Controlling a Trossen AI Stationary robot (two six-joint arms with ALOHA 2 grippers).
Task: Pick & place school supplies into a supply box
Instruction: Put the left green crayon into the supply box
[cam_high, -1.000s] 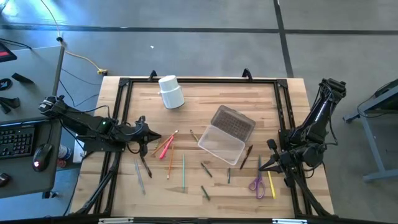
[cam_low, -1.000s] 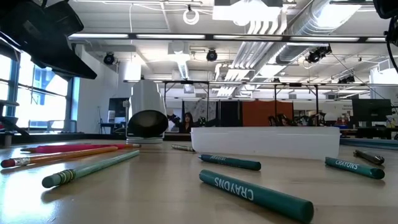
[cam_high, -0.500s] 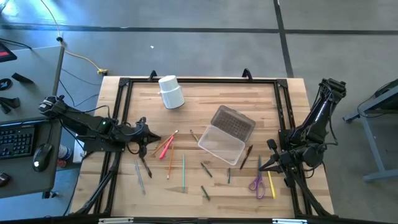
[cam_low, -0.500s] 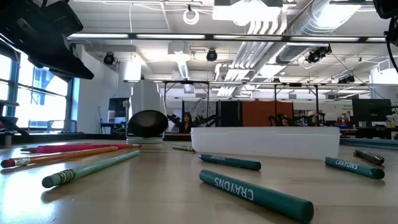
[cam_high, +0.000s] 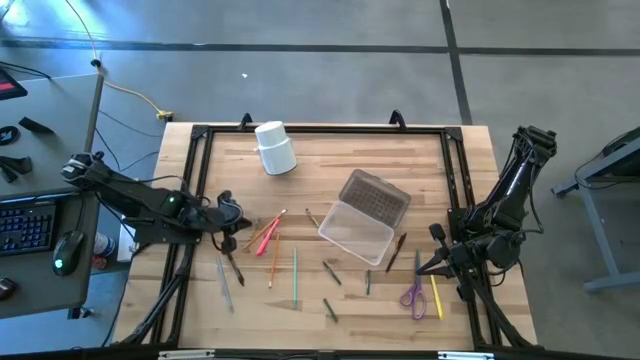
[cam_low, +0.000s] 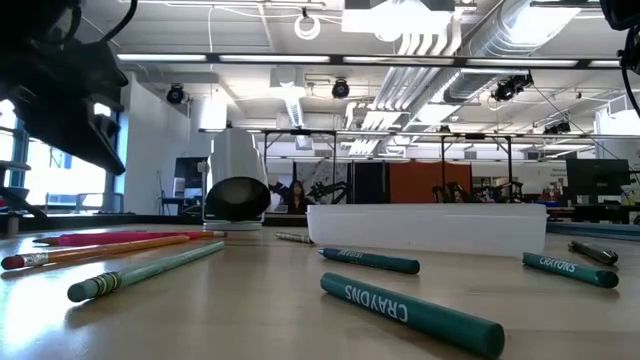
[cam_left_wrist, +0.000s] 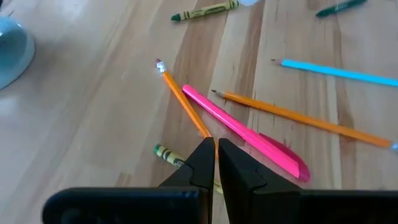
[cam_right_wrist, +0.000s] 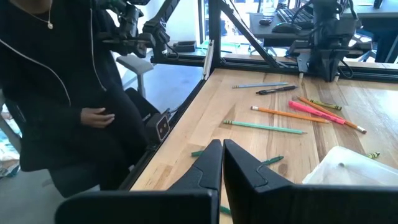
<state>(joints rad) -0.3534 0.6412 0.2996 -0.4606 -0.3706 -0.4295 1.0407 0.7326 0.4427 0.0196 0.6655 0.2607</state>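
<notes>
The left gripper (cam_high: 238, 217) sits low over the left part of the table (cam_high: 330, 160). Its 2 fingers (cam_left_wrist: 205, 163) are almost together, with just a thin gap, and nothing is held between them. Right in front of its tips lie a pink marker (cam_left_wrist: 245, 133) and 2 orange pencils, one (cam_left_wrist: 184, 99) touching the pink one near the tips and one (cam_left_wrist: 301, 117) just beyond it. A small yellow-green crayon (cam_left_wrist: 166, 154) lies beside the fingers. Farther ahead is a light blue pencil (cam_left_wrist: 336, 71).

The supply box (cam_high: 364, 215) is well ahead of this gripper, near the middle of the table. It is clear and looks empty. A white cup (cam_high: 275, 148) lies on its side, off to one side of the gripper toward the far edge.

The right gripper (cam_high: 428, 262) waits at the right edge of the table with its fingers pressed together, holding nothing. Purple scissors (cam_high: 412, 294) and a yellow marker (cam_high: 436, 297) lie just beside it.

A person (cam_right_wrist: 59, 93) in dark clothes stands by the table.
</notes>
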